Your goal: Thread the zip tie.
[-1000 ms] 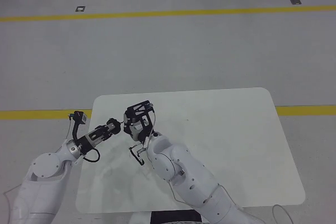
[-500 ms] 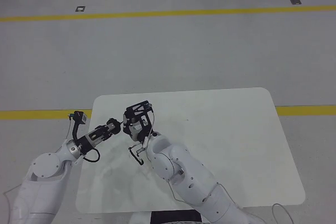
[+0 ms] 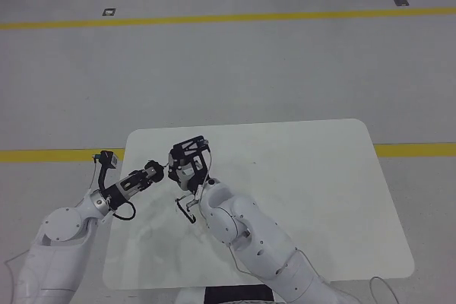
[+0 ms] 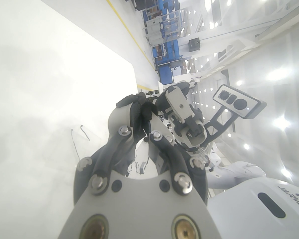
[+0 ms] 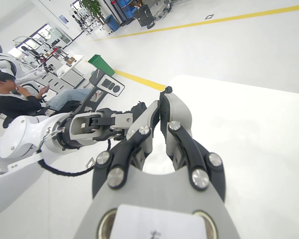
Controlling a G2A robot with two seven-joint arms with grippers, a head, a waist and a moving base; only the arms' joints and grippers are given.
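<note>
**Claws meeting tip to tip over the counter's left side**

Noting the right claw [image 5: 160,105] pinched fully closed, pads pressed flat together. Spotting a small black nub at its tips, but failing to tell tie from pad rubber. Finding the left claw [image 4: 139,105] clamped just as tight, with nothing sure between its pads. Placing its tips just beside the right one's, nearly nose to nose above the counter [image 3: 311,190].

Not making out the zip tie with any certainty; suspecting it sits in the pinch where the tips meet. Also picking up a thin strand [image 4: 75,145] against the counter just beside the left claw. Unable to say whether lying or hanging; possibly the tie itself.

Judging the step in hand as lining up tail with head. Advising slow going here:
- holding one claw rigid and bringing the other in along the slot's axis
- gripping close to the tail's end to stop it flexing
- checking the ratchet side before pushing

Logging one container: a green bin [image 5: 101,64] on the floor, well apart from the counter, contents hidden.
</note>
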